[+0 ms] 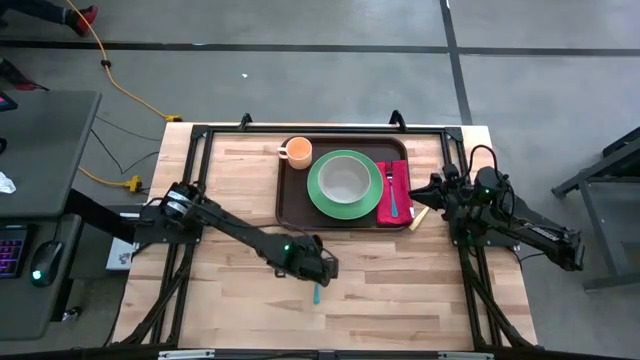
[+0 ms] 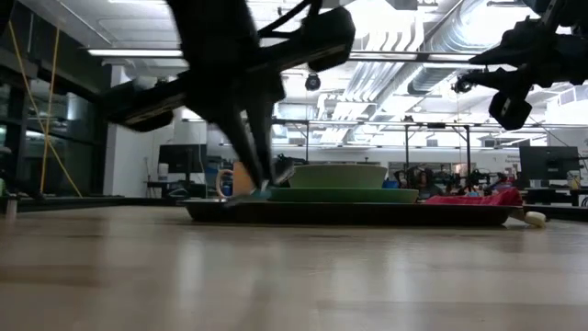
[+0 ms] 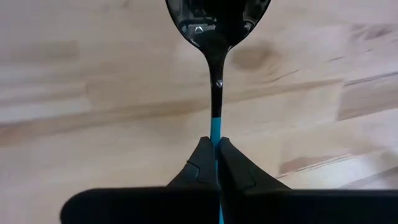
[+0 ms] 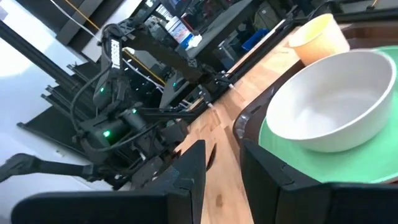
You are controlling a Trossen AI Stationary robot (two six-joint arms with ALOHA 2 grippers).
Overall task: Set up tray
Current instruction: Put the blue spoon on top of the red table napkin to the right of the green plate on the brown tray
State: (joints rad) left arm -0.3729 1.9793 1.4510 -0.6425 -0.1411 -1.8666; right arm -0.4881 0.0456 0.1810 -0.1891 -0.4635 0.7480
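Clamped on a blue-handled spoon (image 3: pixel 216 37), the left gripper (image 3: pixel 216 163) hovers near the tray (image 1: pixel 293 192); right gripper (image 4: pixel 219 171) waits beside it, fingers parted, empty

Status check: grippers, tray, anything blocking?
Left gripper shut on spoon, over bare table short of the tray. Right gripper open, idle at tray's right edge. Tray holds cup, plate, bowl, napkin. Path clear.

Left arm extended diagonally, its claw (image 1: pixel 318 270) closed low over the worktop; right claw (image 1: pixel 432 190) held raised, fingers parted.
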